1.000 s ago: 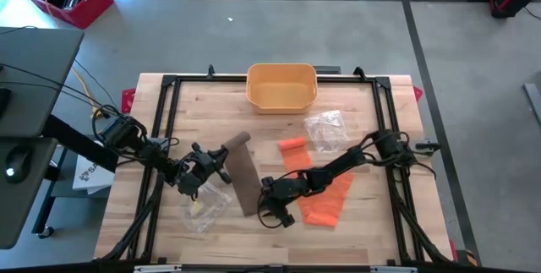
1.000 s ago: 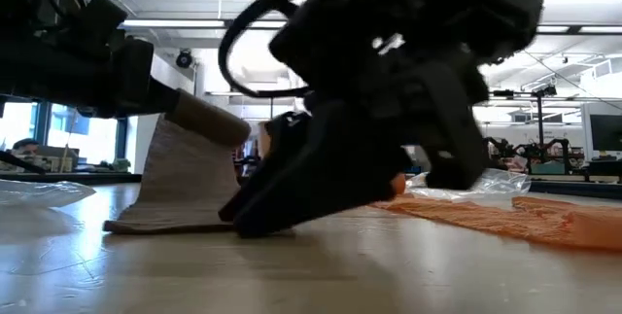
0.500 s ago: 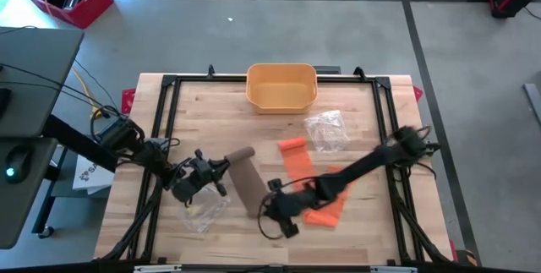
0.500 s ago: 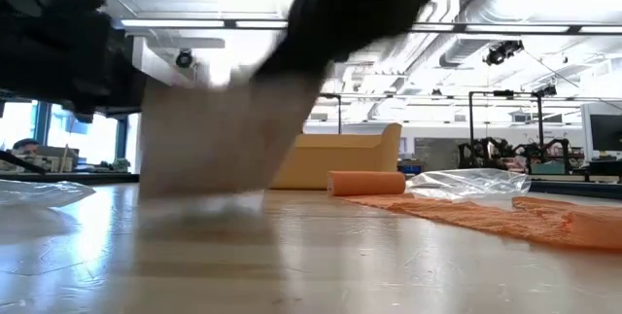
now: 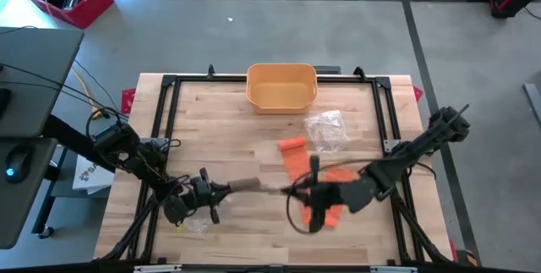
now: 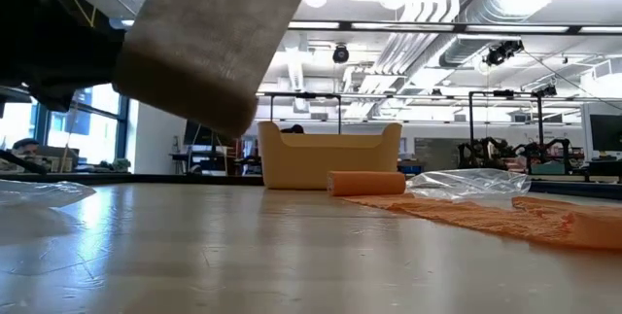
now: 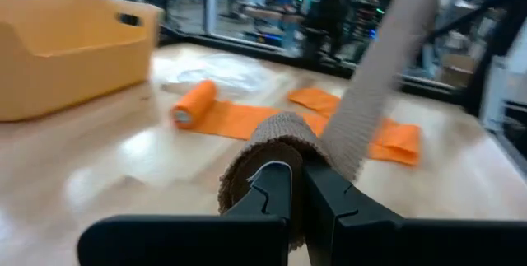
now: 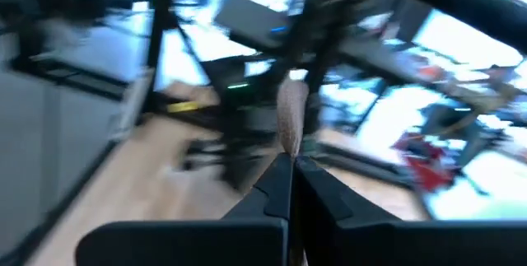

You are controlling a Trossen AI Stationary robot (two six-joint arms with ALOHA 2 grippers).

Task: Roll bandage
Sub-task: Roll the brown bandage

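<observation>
Brown bandage [image 5: 250, 185] stretches taut between left gripper [image 5: 213, 193], clamping its rolled end, and right gripper [image 5: 292, 192], pinching its free end; motion blurs the right wrist view.

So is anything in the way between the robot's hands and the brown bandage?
No, nothing is. The left gripper is shut on the rolled end of the brown bandage, and the right gripper is shut on its loose end, holding it off the table.

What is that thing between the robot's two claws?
A brown bandage is stretched between them, seen in the high view. The left gripper pinches its rolled end, and the right gripper pinches the loose end.
</observation>
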